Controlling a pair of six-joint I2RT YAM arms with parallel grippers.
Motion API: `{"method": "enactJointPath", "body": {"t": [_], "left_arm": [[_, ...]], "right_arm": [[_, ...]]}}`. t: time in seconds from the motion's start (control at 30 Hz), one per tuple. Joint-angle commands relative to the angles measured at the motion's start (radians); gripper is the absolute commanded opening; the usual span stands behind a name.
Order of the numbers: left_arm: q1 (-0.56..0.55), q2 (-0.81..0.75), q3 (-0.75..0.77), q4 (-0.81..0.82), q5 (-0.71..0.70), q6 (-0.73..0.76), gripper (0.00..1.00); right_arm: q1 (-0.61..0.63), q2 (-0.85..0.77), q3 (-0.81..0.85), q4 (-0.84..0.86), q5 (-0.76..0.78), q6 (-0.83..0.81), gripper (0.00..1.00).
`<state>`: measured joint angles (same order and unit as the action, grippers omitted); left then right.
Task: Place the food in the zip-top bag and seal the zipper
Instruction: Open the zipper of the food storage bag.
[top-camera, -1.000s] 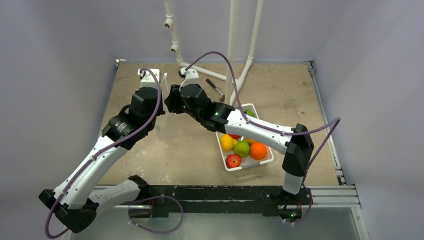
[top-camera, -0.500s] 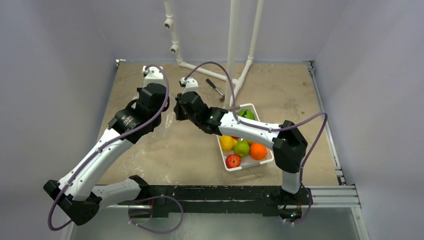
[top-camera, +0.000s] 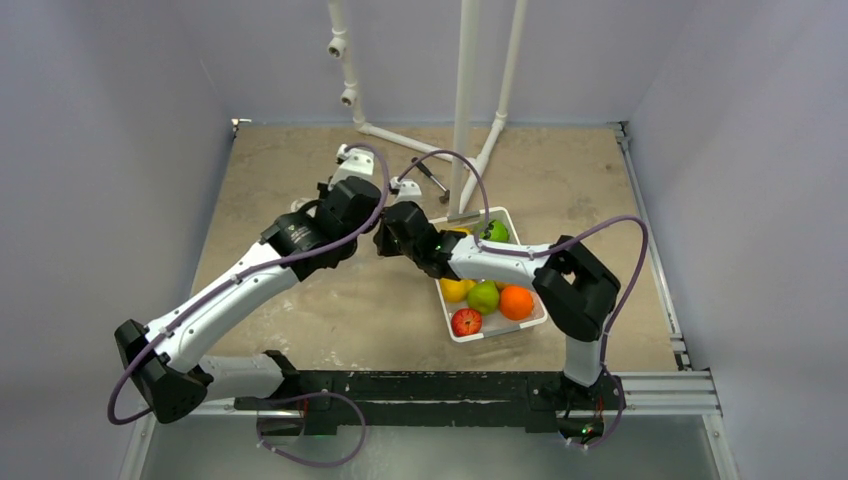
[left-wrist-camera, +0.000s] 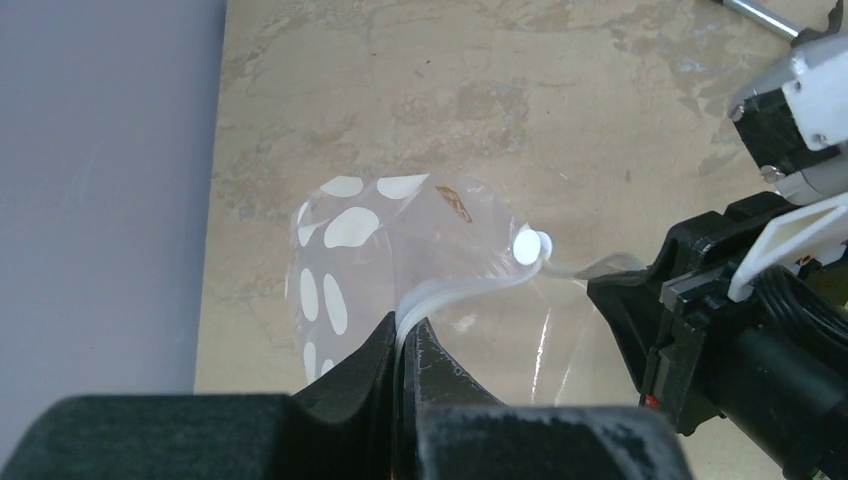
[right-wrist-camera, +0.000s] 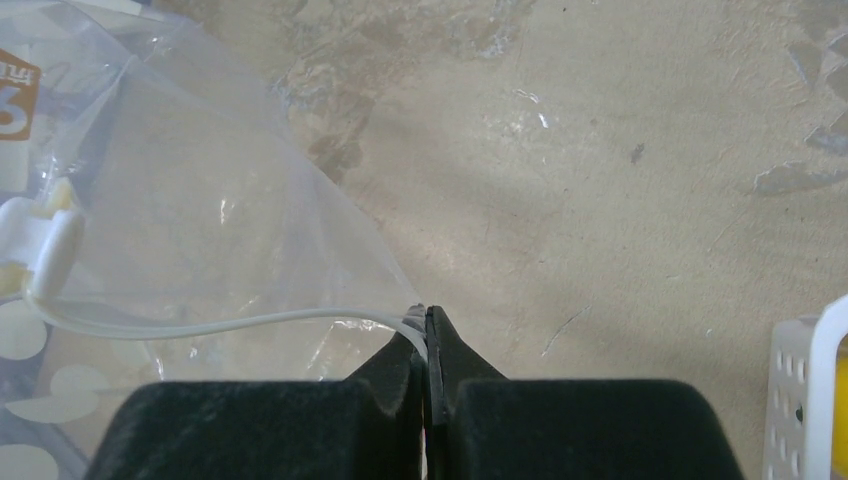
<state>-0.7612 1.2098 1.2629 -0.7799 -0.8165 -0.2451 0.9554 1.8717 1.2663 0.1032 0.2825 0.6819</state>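
Note:
The zip-top bag (left-wrist-camera: 345, 250), clear with white ovals, hangs above the table between my two grippers. Its zipper (left-wrist-camera: 470, 287) runs as a pale strip with a white slider (left-wrist-camera: 528, 246) on it. My left gripper (left-wrist-camera: 405, 335) is shut on one end of that strip. At the other end, my right gripper (right-wrist-camera: 425, 322) is shut on the strip (right-wrist-camera: 200, 326) at the bag's corner. The food (top-camera: 486, 297) lies in a white tray (top-camera: 446, 308) just right of the grippers: a red apple, an orange, yellow and green pieces.
White pipes (top-camera: 464, 100) stand at the back of the table, and a dark tool (top-camera: 431, 175) lies near their foot. The tray's corner (right-wrist-camera: 812, 400) shows at the right edge of the right wrist view. Grey walls close in both sides.
My right gripper has shut on the bag's mouth. Both arms have swung right with the bag, toward the tray.

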Motion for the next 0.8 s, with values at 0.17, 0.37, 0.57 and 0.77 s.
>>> {"method": "enactJointPath", "body": {"t": [0.17, 0.37, 0.57, 0.77], "left_arm": [[-0.072, 0.013, -0.101, 0.059, -0.111, -0.007, 0.0], [-0.079, -0.01, -0.157, 0.095, -0.157, -0.003, 0.0], [-0.079, -0.005, -0.178, 0.104, -0.152, -0.002, 0.0], [-0.078, -0.017, -0.182, 0.109, -0.142, 0.003, 0.0]], "right_arm": [[-0.006, -0.037, -0.035, 0.063, -0.021, 0.033, 0.1], [-0.006, -0.108, -0.082, 0.049, 0.014, 0.038, 0.26], [-0.001, -0.206, -0.118, 0.021, 0.043, 0.043, 0.47], [0.0, -0.339, -0.15, -0.076, 0.087, 0.049, 0.6]]}}
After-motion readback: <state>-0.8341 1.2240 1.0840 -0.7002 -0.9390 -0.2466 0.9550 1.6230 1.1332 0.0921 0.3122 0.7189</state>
